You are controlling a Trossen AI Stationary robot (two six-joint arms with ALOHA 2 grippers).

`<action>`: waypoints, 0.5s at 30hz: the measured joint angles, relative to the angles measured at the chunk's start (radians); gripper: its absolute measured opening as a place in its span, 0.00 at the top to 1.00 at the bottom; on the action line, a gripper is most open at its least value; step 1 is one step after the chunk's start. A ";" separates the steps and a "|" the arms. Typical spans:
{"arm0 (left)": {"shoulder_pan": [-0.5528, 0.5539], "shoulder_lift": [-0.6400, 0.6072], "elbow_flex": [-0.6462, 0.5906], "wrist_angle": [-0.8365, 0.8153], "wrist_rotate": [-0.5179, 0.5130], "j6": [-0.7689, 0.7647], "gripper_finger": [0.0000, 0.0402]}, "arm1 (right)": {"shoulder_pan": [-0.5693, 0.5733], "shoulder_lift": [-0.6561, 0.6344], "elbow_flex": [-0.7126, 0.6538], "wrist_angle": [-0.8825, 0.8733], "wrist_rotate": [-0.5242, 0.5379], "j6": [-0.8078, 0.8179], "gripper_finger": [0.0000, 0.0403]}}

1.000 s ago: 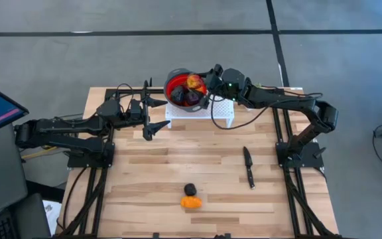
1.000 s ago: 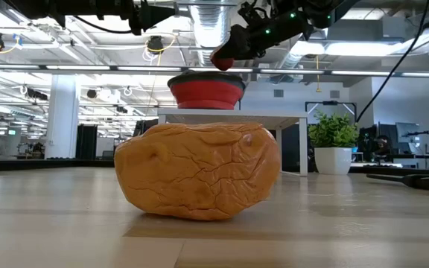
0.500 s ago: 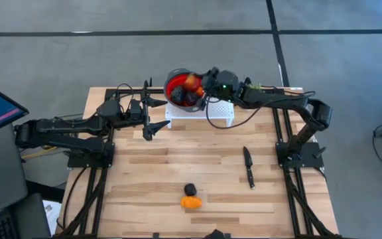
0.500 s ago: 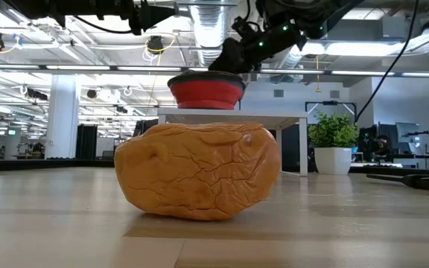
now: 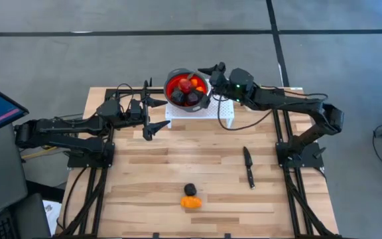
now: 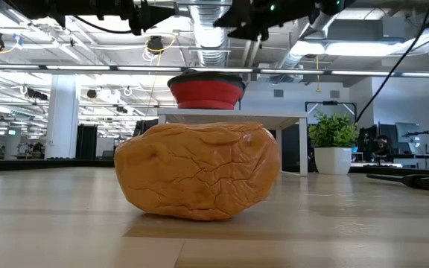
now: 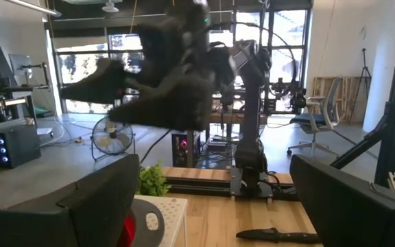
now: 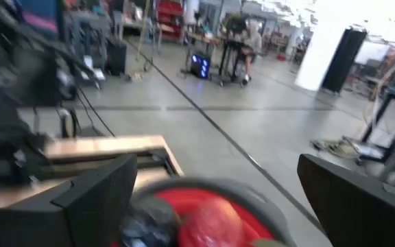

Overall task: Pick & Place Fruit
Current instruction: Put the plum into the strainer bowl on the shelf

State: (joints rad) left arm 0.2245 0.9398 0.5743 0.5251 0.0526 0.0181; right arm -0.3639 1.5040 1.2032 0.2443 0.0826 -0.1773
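1. Two fruits remain on the bench [image 5: 144, 172] near its front edge: a dark purple plum [image 5: 190, 189] touching a larger orange piece [image 5: 191, 202], which fills the low view [image 6: 197, 171].
2. Several more fruits already sit in the red bowl [image 5: 176, 81] on a white stand [image 5: 224, 113] at the back.
3. Just beside the bowl's rim, the right gripper [image 5: 212, 70] hangs released, its fingers spread and nothing between them; the wrist view looks down on a red fruit [image 8: 214, 219] in the bowl.
4. Left of the stand, the left gripper [image 5: 152, 117] waits, also spread wide and empty.
5. Both remaining pieces look light and hard. The round plum would likely roll or slip, so a squeeze across its widest middle seems safest; the wrinkled orange piece probably suits a grasp across its narrower side.
6. A knife [image 5: 248, 166] lies well apart from them.
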 joint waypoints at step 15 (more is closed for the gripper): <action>0.000 0.000 0.000 0.000 0.000 0.000 0.07 | 0.169 -0.105 0.000 -0.248 -0.004 0.074 0.05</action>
State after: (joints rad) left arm 0.2245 0.9398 0.5740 0.5252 0.0528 0.0181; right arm -0.1944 1.3990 1.2030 -0.0034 0.0788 -0.1034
